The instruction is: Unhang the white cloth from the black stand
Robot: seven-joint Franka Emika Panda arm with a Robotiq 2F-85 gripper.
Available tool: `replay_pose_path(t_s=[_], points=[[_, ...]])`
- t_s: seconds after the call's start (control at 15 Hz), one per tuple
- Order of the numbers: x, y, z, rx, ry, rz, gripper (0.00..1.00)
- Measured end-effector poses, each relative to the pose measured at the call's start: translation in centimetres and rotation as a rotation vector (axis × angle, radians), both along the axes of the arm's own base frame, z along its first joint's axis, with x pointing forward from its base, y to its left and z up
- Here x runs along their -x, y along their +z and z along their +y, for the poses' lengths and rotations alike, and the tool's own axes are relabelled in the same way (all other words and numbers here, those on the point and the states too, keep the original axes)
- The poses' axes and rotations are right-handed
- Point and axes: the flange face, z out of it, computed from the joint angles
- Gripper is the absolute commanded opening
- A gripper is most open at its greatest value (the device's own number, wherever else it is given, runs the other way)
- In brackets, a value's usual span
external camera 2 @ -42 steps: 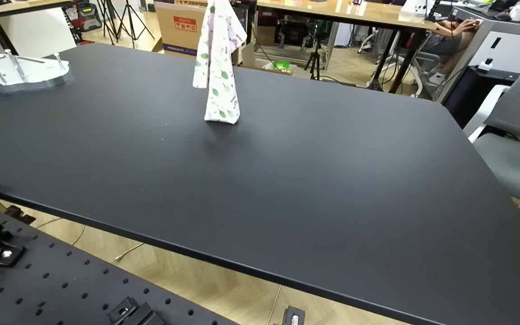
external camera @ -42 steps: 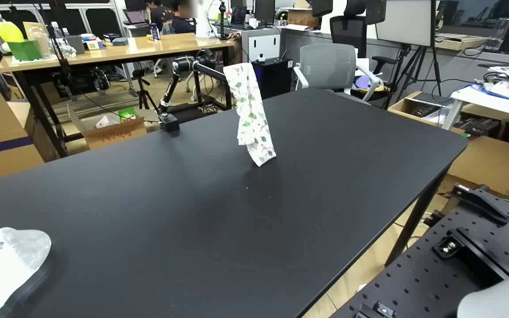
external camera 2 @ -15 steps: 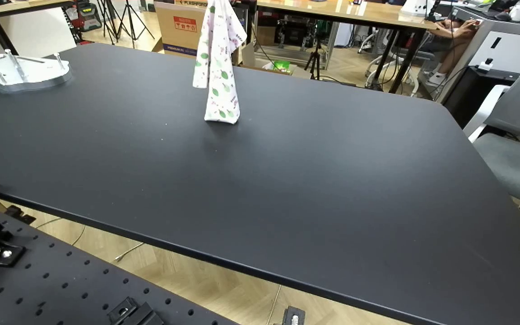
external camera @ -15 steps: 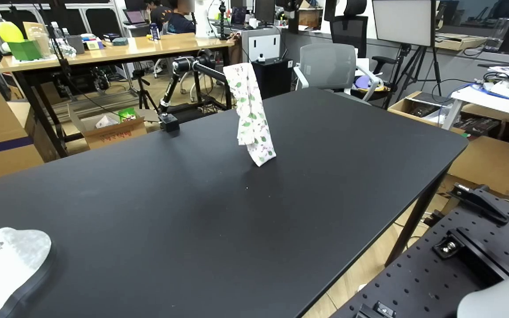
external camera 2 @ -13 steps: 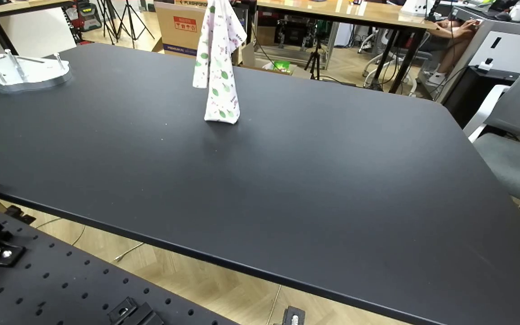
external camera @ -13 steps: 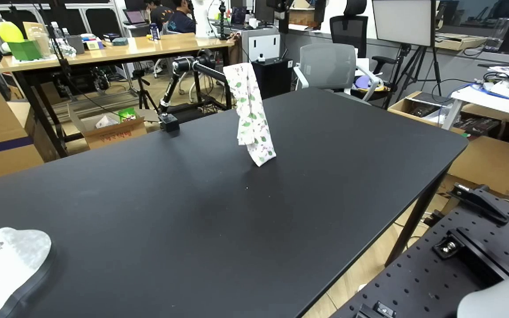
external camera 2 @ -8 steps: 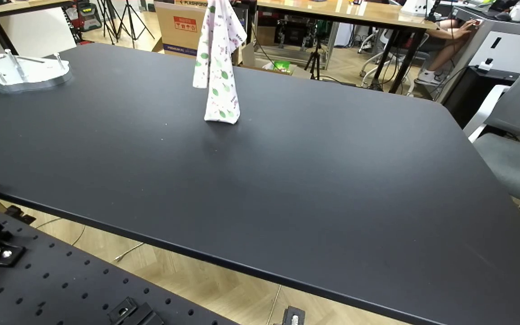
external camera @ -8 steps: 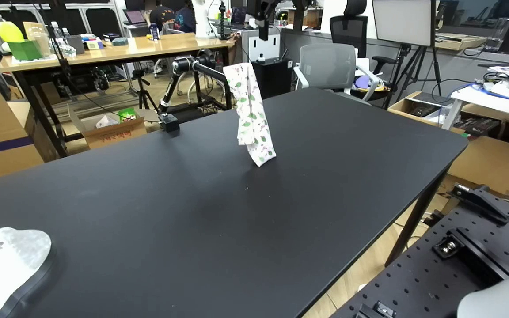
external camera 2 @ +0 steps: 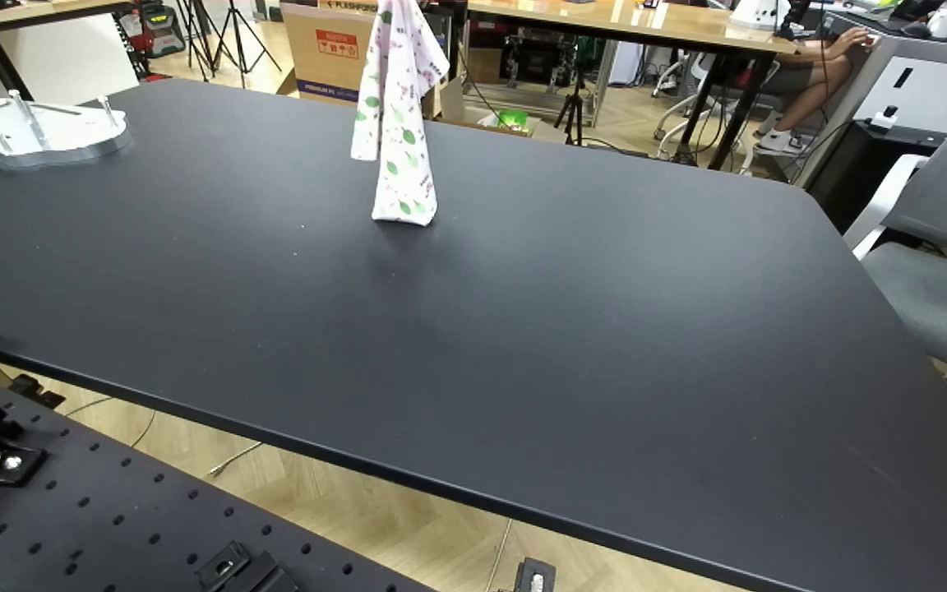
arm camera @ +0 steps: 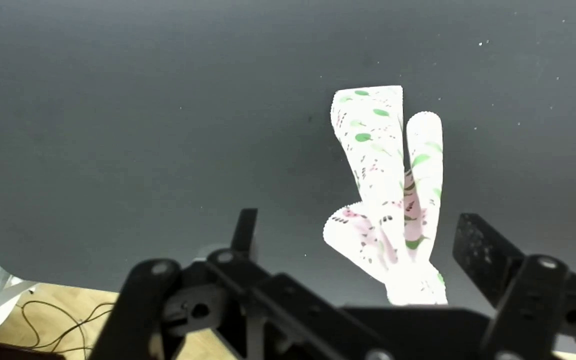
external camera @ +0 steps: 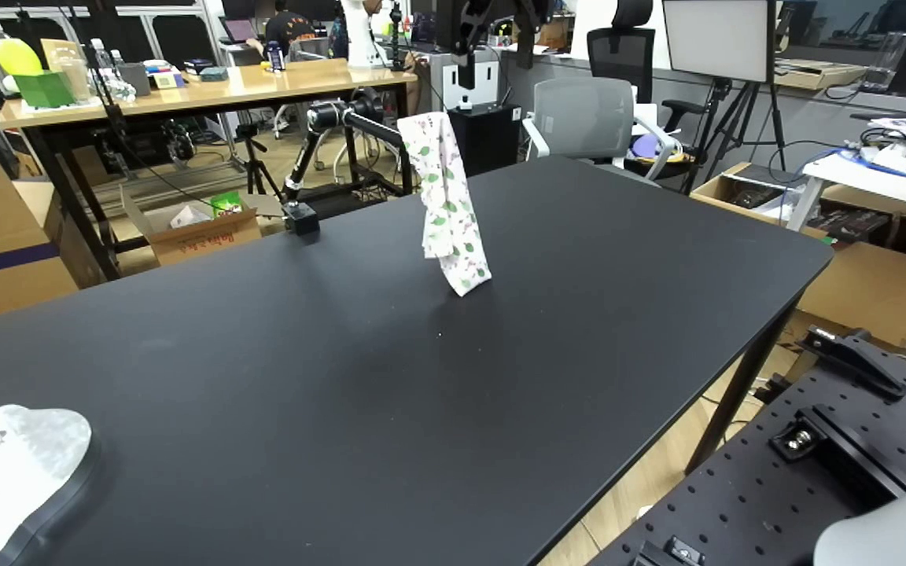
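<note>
- Now the black gripper (external camera: 496, 63) has come lower, toward the white cloth (external camera: 453, 212), so the grab seems next.
- It is spread wide and holds nothing.
- The white cloth hasn't moved; it hangs on the black stand (external camera: 327, 116), so nothing is unhung yet.
- A big box (external camera 2: 317, 57) seems to say FLASHFORGE; red letters on a small box (external camera: 209, 238) are too blurry.

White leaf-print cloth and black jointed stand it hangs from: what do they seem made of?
White leaf-print cloth: thin matte fabric, perhaps cotton; it drapes in soft folds, edges finely scalloped. Black jointed stand: shiny, probably metal, given bright glints on its dark surface; plastic parts possible.
</note>
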Motion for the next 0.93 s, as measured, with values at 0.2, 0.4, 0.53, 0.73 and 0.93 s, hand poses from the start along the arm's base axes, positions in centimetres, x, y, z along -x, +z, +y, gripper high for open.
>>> replay_pose_path(t_s=[0.2,0.4,0.53,0.73,0.93], points=[[-0.4,-2.2,1.0,0.037,0.046,0.040,1.00],[-1.0,-4.6,1.5,0.057,0.069,0.060,1.00],[-1.4,-6.0,1.7,0.064,0.071,0.060,1.00],[-2.2,-7.6,1.9,0.054,0.049,0.035,1.00],[-3.0,-8.5,2.5,0.026,0.030,-0.027,0.75]])
